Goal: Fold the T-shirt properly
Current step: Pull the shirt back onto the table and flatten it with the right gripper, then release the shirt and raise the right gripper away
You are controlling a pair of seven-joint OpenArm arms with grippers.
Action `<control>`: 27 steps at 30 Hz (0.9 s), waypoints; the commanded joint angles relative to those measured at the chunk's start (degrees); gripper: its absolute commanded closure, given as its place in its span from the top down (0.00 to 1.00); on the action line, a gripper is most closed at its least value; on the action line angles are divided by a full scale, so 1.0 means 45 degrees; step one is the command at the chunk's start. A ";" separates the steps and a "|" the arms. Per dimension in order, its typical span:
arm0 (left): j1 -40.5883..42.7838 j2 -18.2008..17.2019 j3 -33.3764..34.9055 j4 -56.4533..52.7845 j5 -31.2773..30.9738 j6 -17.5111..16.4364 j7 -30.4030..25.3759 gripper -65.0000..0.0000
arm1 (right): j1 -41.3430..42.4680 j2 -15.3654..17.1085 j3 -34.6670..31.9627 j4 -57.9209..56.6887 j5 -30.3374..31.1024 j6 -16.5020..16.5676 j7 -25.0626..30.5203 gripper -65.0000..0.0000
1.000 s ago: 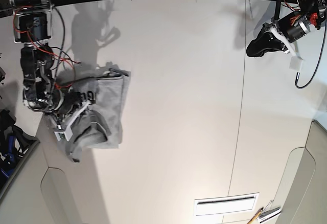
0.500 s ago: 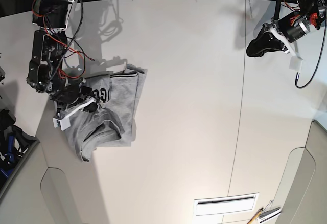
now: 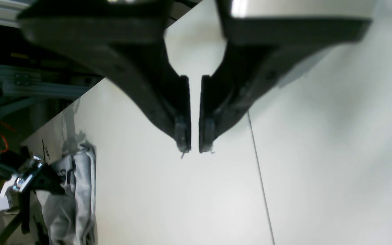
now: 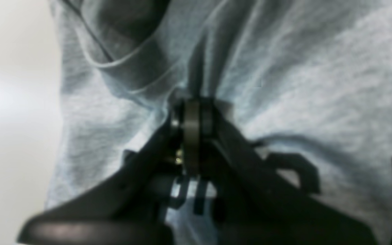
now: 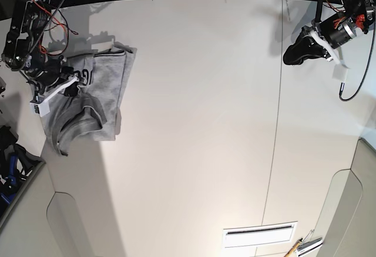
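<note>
In the left wrist view, my left tool (image 3: 194, 148) hangs above the pale, smooth white bench (image 3: 318, 163) with its 2 black fingers nearly together, only a thin slit between them and nothing held. Far off at the lower left lies the 1 light heather-grey cotton T-shirt (image 3: 77, 197), bunched in long folds, with my right tool (image 3: 29, 177) at its edge.

In the right wrist view, my right tool (image 4: 192, 112) is clamped on a pinch of the T-shirt (image 4: 301, 88); creases fan out from the grip. The fabric is mottled grey, and a stitched, ribbed band curves across the upper left. The bench (image 4: 9, 102) shows along the left side.

In the base view, the T-shirt (image 5: 103, 93) sits at the bench's (image 5: 200, 122) far left, crumpled and partly doubled over, with a strip of black block lettering showing near my right tool (image 5: 69, 85), which grips it there. The neck band curls at the lower part. My left tool (image 5: 294, 51) hovers at the upper right, well apart from the shirt. I count 1 shirt and 2 tools.
</note>
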 commanded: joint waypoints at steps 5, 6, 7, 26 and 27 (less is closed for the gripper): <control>-0.0029 -0.0165 -0.0058 0.0170 -0.0291 -0.0061 -0.0141 0.08 | -0.0850 0.0131 0.0301 -0.0039 -0.1841 -0.0908 -0.2084 0.00; -0.0029 -0.0165 -0.0058 0.0170 -0.0291 -0.0061 -0.0141 0.08 | -0.0811 0.0136 0.0345 -0.0034 -0.1836 -0.0908 -0.2074 0.00; -0.0029 -0.0165 -0.0058 0.0170 -0.0291 -0.0061 -0.0146 0.08 | -0.0729 0.0136 0.0374 -0.0029 -0.1836 -0.0908 -0.2074 0.00; -0.0063 -0.0175 -0.0058 0.0170 -0.0287 -0.0061 -0.0432 0.08 | 0.1860 0.0136 0.0384 0.4716 -0.1821 -0.0850 -0.2089 0.00; -0.0063 -0.0175 -0.0058 0.0170 -0.0291 -0.0061 -0.0437 0.08 | 0.1855 0.0136 0.0384 0.5027 -0.1826 -0.0850 -0.2098 0.00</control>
